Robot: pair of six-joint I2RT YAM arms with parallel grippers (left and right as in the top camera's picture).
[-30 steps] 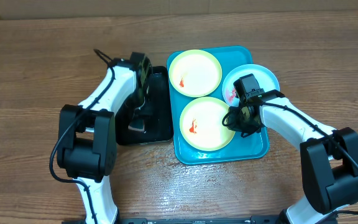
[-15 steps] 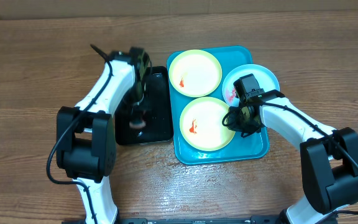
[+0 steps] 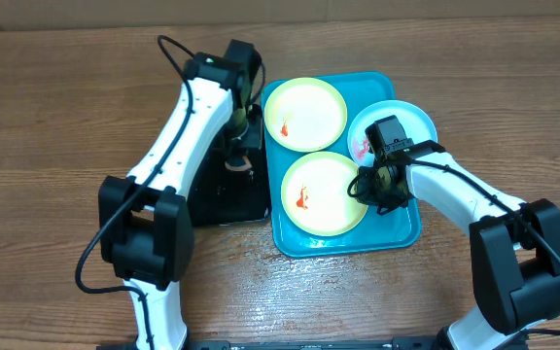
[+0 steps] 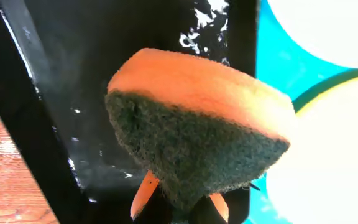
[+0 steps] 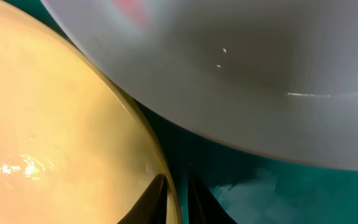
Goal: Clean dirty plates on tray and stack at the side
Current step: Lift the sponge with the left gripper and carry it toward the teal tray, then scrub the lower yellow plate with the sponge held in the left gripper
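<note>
The turquoise tray (image 3: 398,229) holds two pale yellow plates with red smears, one far (image 3: 304,114) and one near (image 3: 324,192). A white plate (image 3: 408,121) rests over the tray's right rim. My left gripper (image 3: 234,154) hangs over the black tray's right side, shut on an orange sponge (image 4: 197,118) with a dark green scouring face; its black fingertips (image 4: 143,193) pinch the sponge from below. My right gripper (image 3: 365,185) is slightly open over the near yellow plate's (image 5: 55,124) right rim, one finger (image 5: 157,190) on the plate and one outside it. The white plate (image 5: 241,74) looms just above it.
A wet black tray (image 3: 217,204) lies left of the turquoise tray, touching it. Bare wooden table (image 3: 56,117) surrounds both. In the left wrist view the turquoise tray (image 4: 272,62) and a plate rim (image 4: 340,155) lie just right of the sponge.
My left gripper closed on the sponge in the black tray, lifted it, and swung to the tray's far right side. The right arm stayed at the plate rim.
</note>
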